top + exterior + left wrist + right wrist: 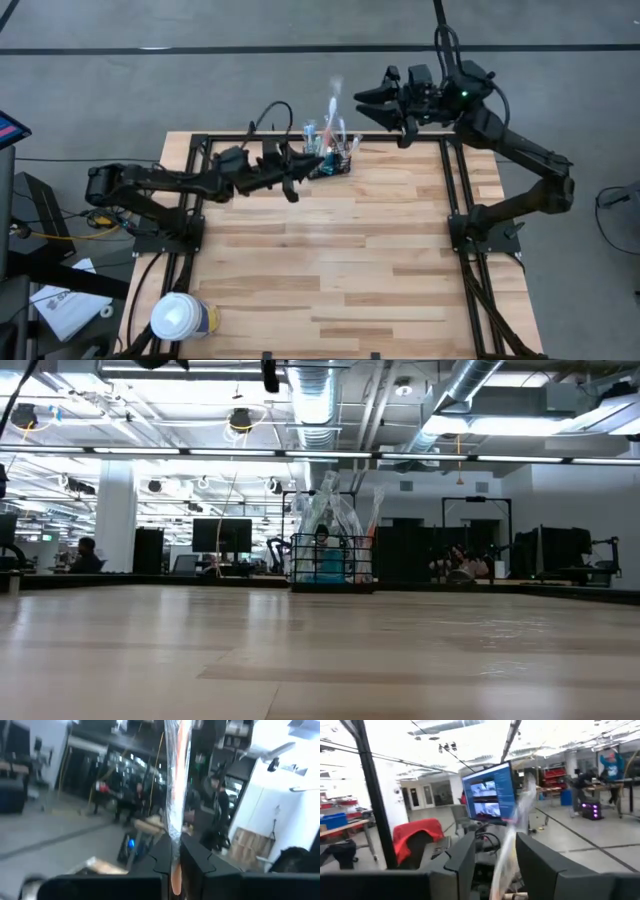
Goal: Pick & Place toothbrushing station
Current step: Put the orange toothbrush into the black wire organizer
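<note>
The black wire-mesh basket (pixel 338 162) stands on the table near its far edge, with wrapped toothbrushes and teal tubes upright in it; it also shows in the low view (pixel 332 565). My left gripper (pixel 308 160) is at the basket's left side and is shut on a clear-wrapped orange toothbrush (pixel 176 795). My right gripper (pixel 358 103) hovers over the table's far edge, right of the basket. Its fingers (pixel 465 855) are apart, and a blurred wrapped toothbrush (pixel 512 840) stands beyond their tips. My left gripper pinches the wrapped orange toothbrush near its lower end (pixel 175 870) between its two fingers (pixel 197 857). The fingers lie across the toothbrush, which runs on past them, roughly upright in the wrist view. Whether its lower end is still in the basket, I cannot tell.
A white-lidded yellow-blue cup (pixel 183 318) stands at the table's near left corner. Black frame rails (pixel 458 190) run along the table's left and right sides. Bare wood (pixel 330 260) lies between the basket and the near edge.
</note>
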Robot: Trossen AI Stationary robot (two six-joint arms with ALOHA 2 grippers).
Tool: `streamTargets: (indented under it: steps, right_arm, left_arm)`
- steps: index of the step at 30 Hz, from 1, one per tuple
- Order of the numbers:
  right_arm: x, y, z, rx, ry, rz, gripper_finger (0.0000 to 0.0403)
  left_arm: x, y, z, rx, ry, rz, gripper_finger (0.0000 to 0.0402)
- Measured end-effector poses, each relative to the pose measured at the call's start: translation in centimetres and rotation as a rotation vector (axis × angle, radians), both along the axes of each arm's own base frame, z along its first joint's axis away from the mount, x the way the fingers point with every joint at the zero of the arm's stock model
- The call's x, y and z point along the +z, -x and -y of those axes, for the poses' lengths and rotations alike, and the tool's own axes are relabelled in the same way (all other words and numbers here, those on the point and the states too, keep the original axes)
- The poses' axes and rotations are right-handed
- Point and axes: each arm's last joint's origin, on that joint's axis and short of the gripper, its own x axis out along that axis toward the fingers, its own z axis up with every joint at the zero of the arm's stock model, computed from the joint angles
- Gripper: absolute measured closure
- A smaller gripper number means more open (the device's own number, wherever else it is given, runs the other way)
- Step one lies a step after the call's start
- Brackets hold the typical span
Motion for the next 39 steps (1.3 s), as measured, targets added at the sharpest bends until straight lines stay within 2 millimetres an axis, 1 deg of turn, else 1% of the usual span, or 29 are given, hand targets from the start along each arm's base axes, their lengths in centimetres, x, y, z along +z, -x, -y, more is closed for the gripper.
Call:
streamTargets:
  steps: [2,7,11,15,18,22,25,34,39]
  right_arm:
    - [0.0,-0.2,0.0,0.004,0.005,0.009,0.0260]
    - [0.1,-0.2,0.1,0.003,0.006,0.017,0.0234]
    - [0.1,-0.1,0.1,-0.002,-0.002,0.018,0.0228]
    - [-0.2,-0.7,0.2,0.006,-0.025,0.011,0.0237]
    - [-0.5,-1.1,0.3,0.012,-0.031,0.006,0.0248]
    - [-0.4,-1.3,0.2,0.023,-0.050,0.013,0.0257]
    - [-0.4,-1.3,0.2,0.023,-0.049,0.018,0.0261]
    - [-0.2,-1.0,0.1,0.034,-0.062,0.021,0.0263]
    - [-0.2,-1.0,0.1,0.034,-0.062,0.022,0.0281]
  left_arm:
    - [1.0,0.1,-0.2,0.015,-0.028,0.029,0.0394]
    - [2.3,0.1,-1.0,0.039,-0.056,0.063,0.0394]
    - [3.0,-0.2,-1.8,0.037,-0.070,0.083,0.0394]
    - [3.1,-1.2,-2.4,0.013,-0.083,0.075,0.0394]
    - [3.3,-2.4,-2.5,-0.008,-0.090,0.075,0.0394]
    - [3.3,-4.1,-2.9,-0.041,-0.101,0.071,0.0394]
    - [3.4,-4.8,-2.9,-0.062,-0.108,0.074,0.0394]
    - [3.7,-4.9,-3.0,-0.068,-0.110,0.077,0.0394]
    - [3.7,-4.9,-2.9,-0.074,-0.111,0.078,0.0394]
